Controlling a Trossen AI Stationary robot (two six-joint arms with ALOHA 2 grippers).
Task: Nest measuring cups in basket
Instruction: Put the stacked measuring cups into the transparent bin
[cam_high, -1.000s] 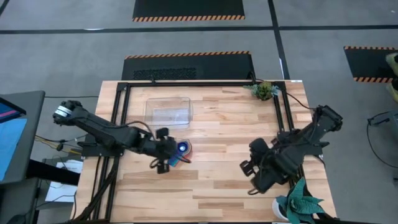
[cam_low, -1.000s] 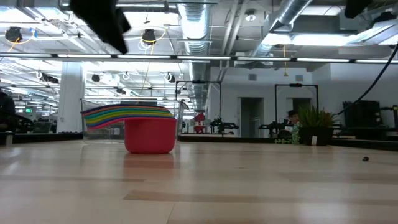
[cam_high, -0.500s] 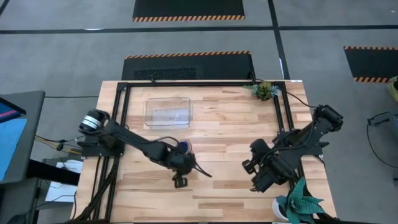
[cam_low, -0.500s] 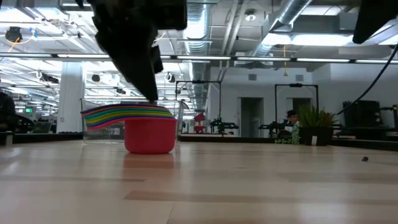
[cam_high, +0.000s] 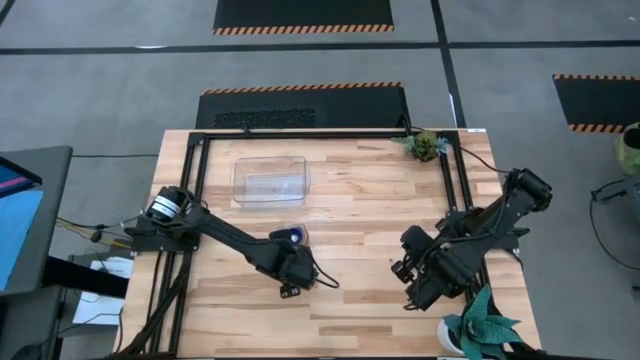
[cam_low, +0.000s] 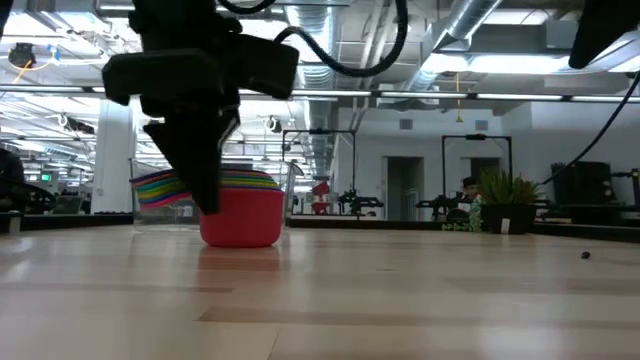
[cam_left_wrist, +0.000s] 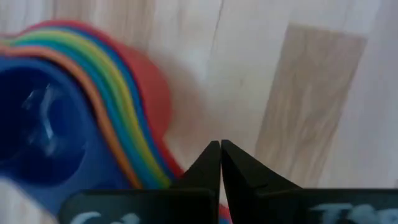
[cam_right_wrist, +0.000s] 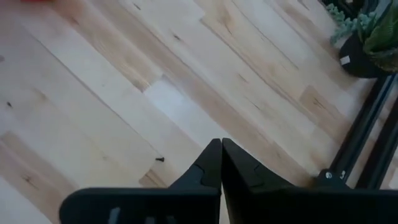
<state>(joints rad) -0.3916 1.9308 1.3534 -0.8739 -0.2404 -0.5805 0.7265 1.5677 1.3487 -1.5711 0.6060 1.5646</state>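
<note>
Wood table (cam_high: 380, 220): left gripper (cam_left_wrist: 220, 149), fingers pinched empty, is hovering beside nested cups (cam_low: 228, 200). Next: grasp stack, carry to basket (cam_high: 270, 180). Right gripper (cam_right_wrist: 221, 149) is idling closed.

table (cam_high: 380, 200): pale smooth wood | measuring cups (cam_low: 235, 205): glossy plastic | basket (cam_high: 270, 180): clear plastic

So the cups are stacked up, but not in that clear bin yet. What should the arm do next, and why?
Probably open the left gripper, which is shut and empty beside the nested measuring cups, and close it on the stack's rim. The stack stands on the table, apart from the empty basket. The right gripper waits, shut, off to the side.
</note>
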